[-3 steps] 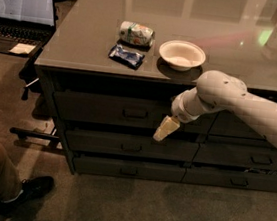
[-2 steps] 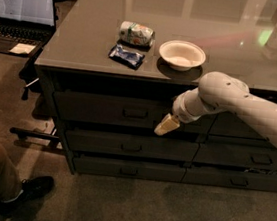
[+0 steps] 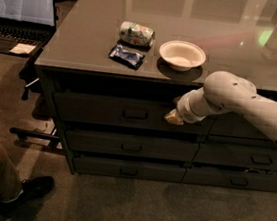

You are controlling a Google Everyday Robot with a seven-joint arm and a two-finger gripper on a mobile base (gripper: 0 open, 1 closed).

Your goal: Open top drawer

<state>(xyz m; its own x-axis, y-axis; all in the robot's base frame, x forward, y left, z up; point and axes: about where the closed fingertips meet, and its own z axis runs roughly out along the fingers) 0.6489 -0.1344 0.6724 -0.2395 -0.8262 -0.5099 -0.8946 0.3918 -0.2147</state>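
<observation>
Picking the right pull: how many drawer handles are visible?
5: one on the top drawer, two beneath it, two lower right; the arm may hide another. End effector is right of the top handle.

Dim scene, light from overhead. Glossy worktop [image 3: 86,40] shows pale reflection streaks and a green glare spot far right. Laptop screen [image 3: 23,0] glows top left. Top drawer [image 3: 93,109] in deep shadow under the overhang; pale gripper [image 3: 174,118] stands out against it, right of the handle.
</observation>
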